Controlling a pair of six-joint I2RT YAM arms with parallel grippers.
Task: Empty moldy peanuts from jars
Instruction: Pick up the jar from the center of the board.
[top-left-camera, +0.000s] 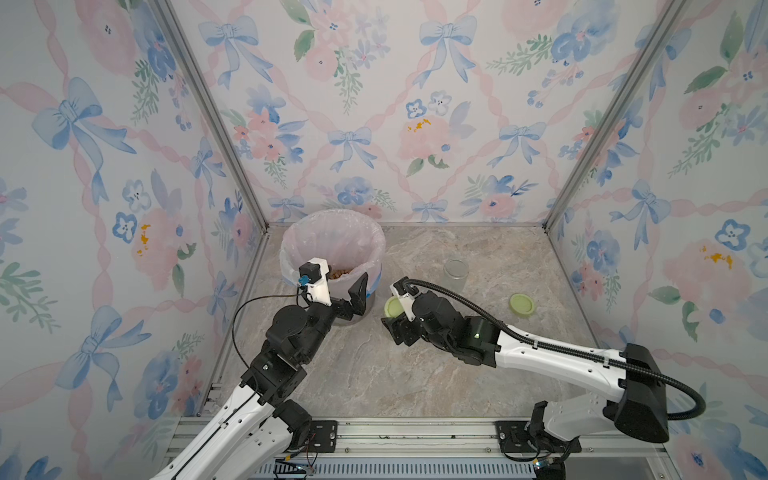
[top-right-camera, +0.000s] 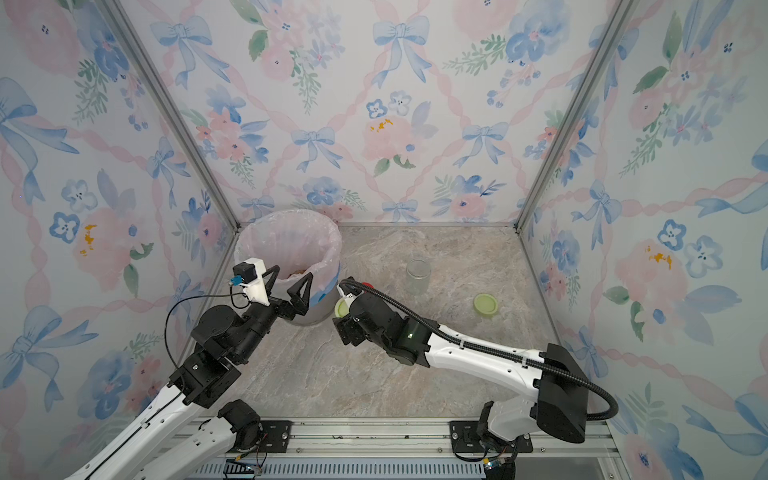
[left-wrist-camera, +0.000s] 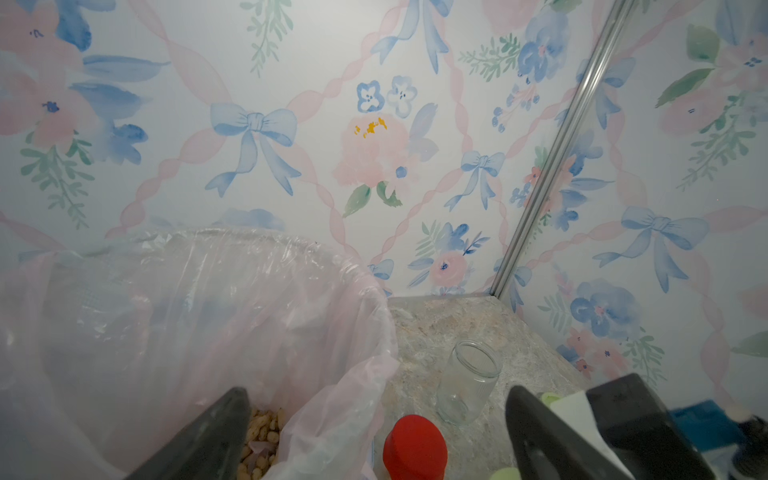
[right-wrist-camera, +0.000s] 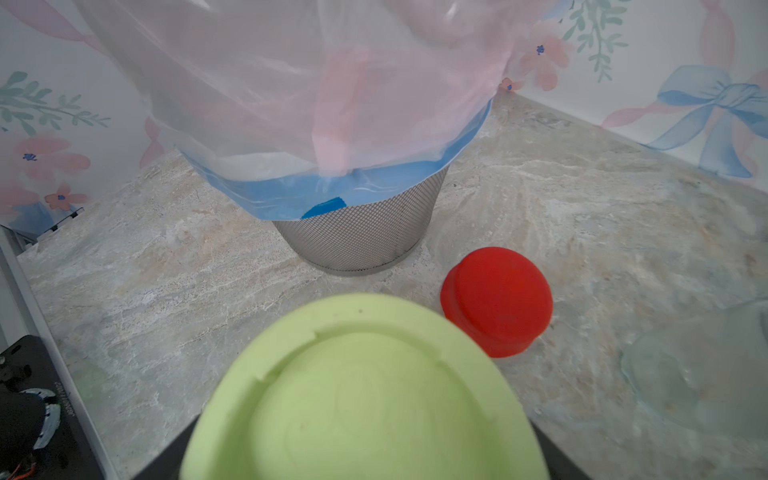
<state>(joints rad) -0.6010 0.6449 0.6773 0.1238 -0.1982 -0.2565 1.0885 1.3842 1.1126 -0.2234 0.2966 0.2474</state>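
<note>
Starting at the far left: looking into the bin (top-left-camera: 374, 243) and spotting peanuts (left-wrist-camera: 266, 430) heaped at the bottom of its pink liner (left-wrist-camera: 208, 311), so apparently getting at least one jar's worth dumped already. Hanging the left claw (top-right-camera: 291, 277) right at the bin's near rim, spreading its jaws wide, gripping nothing. Probably parking there to be handy for the next tip-out.

Going right, noticing a red lid (right-wrist-camera: 498, 299) down by the table (top-left-camera: 415, 374), just beside the bin's mesh base. Likely capping a jar waiting its turn, though struggling to make out any glass under it.

Next, pinching a green lid (right-wrist-camera: 365, 395) in the right claw (top-left-camera: 394, 322), holding it tilted, near the red one. Presumably lifting it clear to free up a jar mouth, but failing to spot any jar beneath.

Further right, seeing a clear jar (top-left-camera: 456, 272) standing upright, open and looking empty, well apart from the bin. Probably done with.

Finally, resting a second green lid (top-left-camera: 522, 305) flat on the table, apart from that jar, most likely just getting it out of the way.
</note>
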